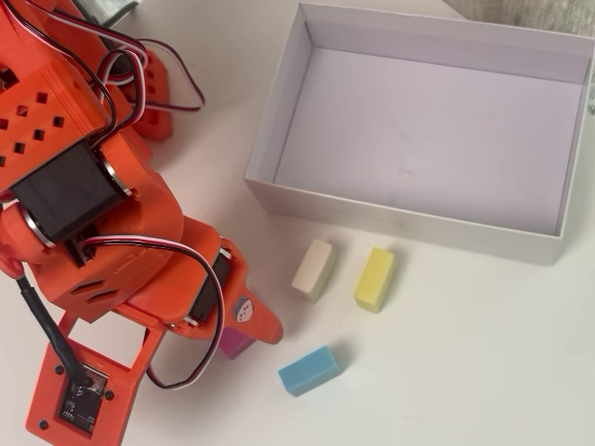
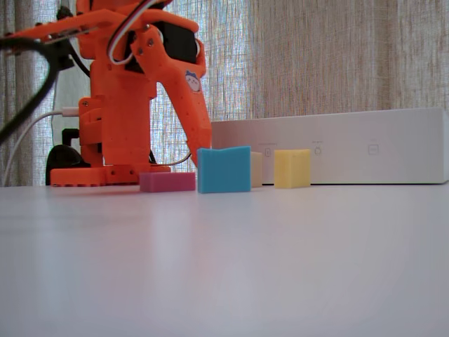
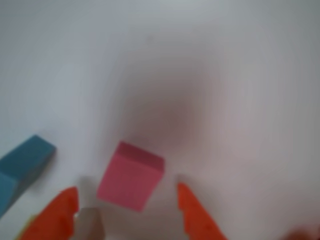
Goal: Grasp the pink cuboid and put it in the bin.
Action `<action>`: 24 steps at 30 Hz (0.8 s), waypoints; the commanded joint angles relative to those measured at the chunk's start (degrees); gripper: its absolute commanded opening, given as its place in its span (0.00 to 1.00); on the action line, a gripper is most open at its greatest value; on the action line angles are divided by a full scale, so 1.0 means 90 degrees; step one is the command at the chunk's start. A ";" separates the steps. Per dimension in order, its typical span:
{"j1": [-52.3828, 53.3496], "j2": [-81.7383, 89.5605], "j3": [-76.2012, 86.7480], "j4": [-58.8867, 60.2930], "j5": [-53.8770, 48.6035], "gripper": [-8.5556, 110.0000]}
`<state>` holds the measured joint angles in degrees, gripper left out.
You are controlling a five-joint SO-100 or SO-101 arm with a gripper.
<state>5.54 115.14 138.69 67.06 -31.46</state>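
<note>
The pink cuboid (image 3: 131,176) lies flat on the white table. In the wrist view it sits between my two orange fingertips, closer to the left one. My gripper (image 3: 125,188) is open around it, and I cannot tell whether a finger touches it. In the overhead view my gripper (image 1: 247,336) covers most of the cuboid (image 1: 234,346). In the fixed view the cuboid (image 2: 167,182) rests on the table below one orange finger (image 2: 198,119). The bin (image 1: 409,219), a white box, stands empty at the upper right; it also shows in the fixed view (image 2: 351,147).
A blue block (image 1: 310,370) lies just right of the gripper. A cream block (image 1: 313,269) and a yellow block (image 1: 375,279) lie between it and the bin's near wall. My orange arm and its cables (image 1: 84,195) fill the left side.
</note>
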 commanded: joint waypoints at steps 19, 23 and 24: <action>-0.0068 -0.0420 0.0244 -0.0635 0.0059 0.26; -0.0068 -0.0381 0.0293 -0.0664 0.0059 0.23; -0.0068 -0.0381 0.0293 -0.0674 0.0059 0.23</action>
<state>5.45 111.88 141.15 62.14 -31.46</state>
